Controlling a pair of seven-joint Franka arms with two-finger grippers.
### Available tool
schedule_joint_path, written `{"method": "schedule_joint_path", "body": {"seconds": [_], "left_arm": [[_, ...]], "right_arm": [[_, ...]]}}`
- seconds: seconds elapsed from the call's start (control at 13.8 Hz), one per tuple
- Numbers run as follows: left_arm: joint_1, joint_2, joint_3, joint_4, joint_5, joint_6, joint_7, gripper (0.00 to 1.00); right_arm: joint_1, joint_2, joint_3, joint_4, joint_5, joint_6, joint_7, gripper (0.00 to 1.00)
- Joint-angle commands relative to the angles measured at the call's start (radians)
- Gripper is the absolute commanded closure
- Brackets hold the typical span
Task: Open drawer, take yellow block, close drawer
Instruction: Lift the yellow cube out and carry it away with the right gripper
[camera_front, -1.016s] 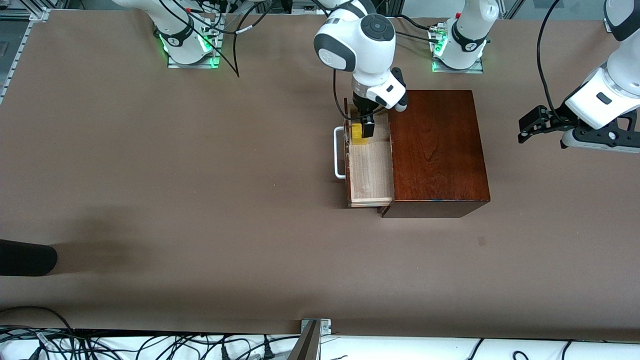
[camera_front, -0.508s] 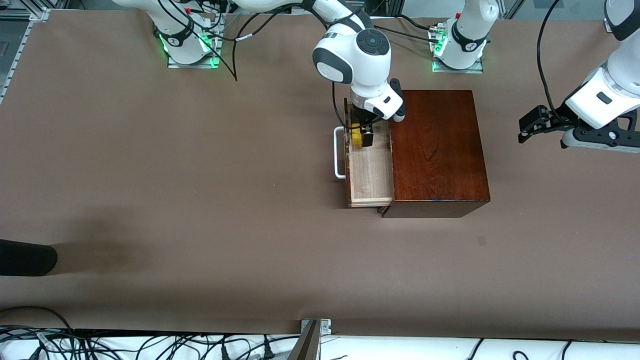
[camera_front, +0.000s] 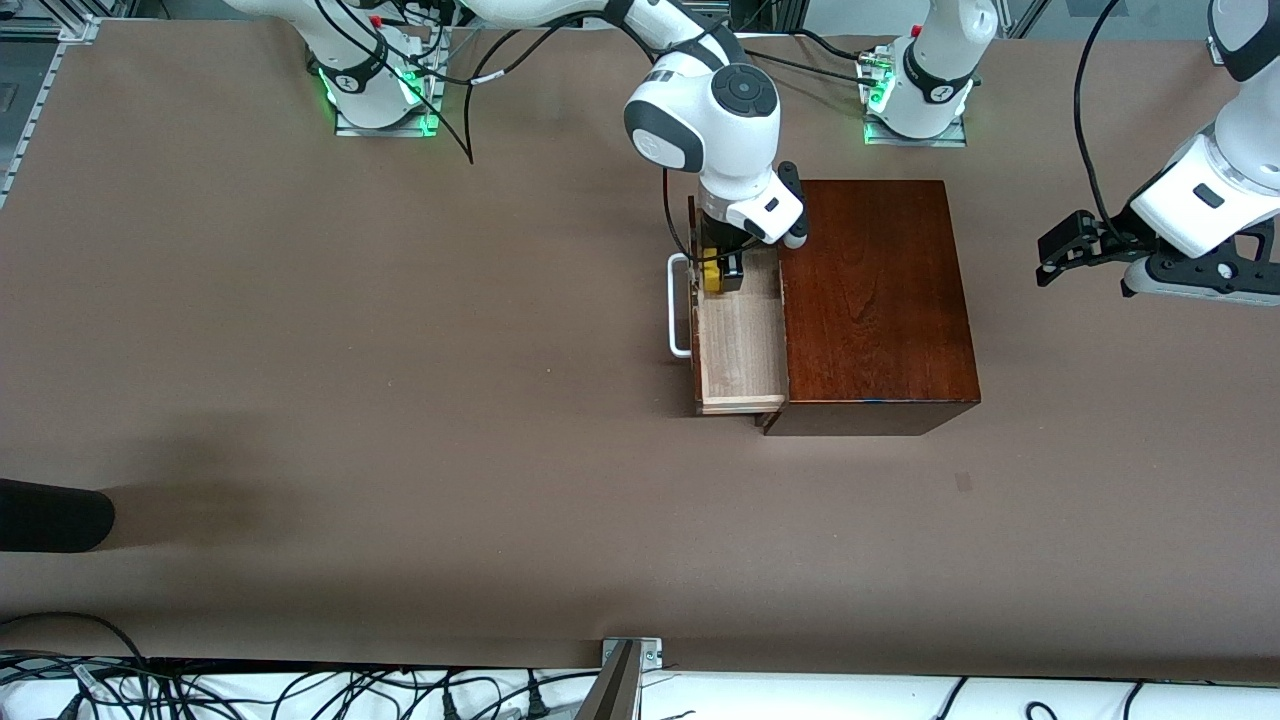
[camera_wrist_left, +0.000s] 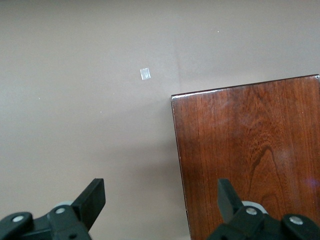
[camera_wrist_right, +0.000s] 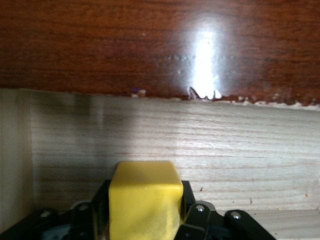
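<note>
We see the drawer (camera_front: 738, 345) pulled out of the dark wooden box (camera_front: 875, 300), its white bar handle (camera_front: 678, 305) pointing toward the right arm's end of the table. The box sits at about two o'clock from the table's centre in the front view.

The right gripper (camera_front: 717, 274) reaches down into the drawer's end farthest from the front camera, roughly twelve o'clock within the pale tray. Its fingers are pressed in on the yellow block (camera_front: 711, 277), pinching it from two sides. In the right wrist view the yellow block (camera_wrist_right: 145, 197) sits squarely between the black fingers (camera_wrist_right: 189, 202), its top face and one side showing, with the pale drawer floor (camera_wrist_right: 210, 145) and the glossy dark box edge (camera_wrist_right: 150, 45) above it. We cannot tell whether the block rests on the drawer floor or is just off it.

The left gripper (camera_front: 1050, 255) waits in the air at about three o'clock from the box, toward the left arm's end of the table. In the left wrist view the left gripper (camera_wrist_left: 160, 197) has its fingers spread wide, nothing between them, over the bare table (camera_wrist_left: 90, 100) and a corner of the box top (camera_wrist_left: 250, 150).
</note>
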Motion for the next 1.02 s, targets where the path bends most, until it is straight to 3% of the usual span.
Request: {"method": "schedule_joint_path", "body": {"seconds": [0.0,0.36,0.51,0.94], "left_arm": [[-0.007,-0.007,0.002,0.014,-0.009,-0.018,0.023,0.00],[-0.008,-0.007,0.002,0.014,-0.010,-0.018,0.023,0.00],[-0.008,-0.007,0.002,0.014,-0.010,-0.018,0.023,0.00],[-0.005,-0.010,0.003,0.015,-0.016,-0.064,0.040,0.00]], "right_arm": [[0.007,0.004,-0.003,0.036,-0.028,-0.037,0.019,1.00],[0.003,-0.020,0.004,0.164,-0.022,-0.175,0.112,1.00],[-0.013,-0.075,-0.006,0.180,-0.010,-0.227,0.174,1.00],[-0.197,-0.249,-0.037,0.156,0.044,-0.330,0.194,1.00]]}}
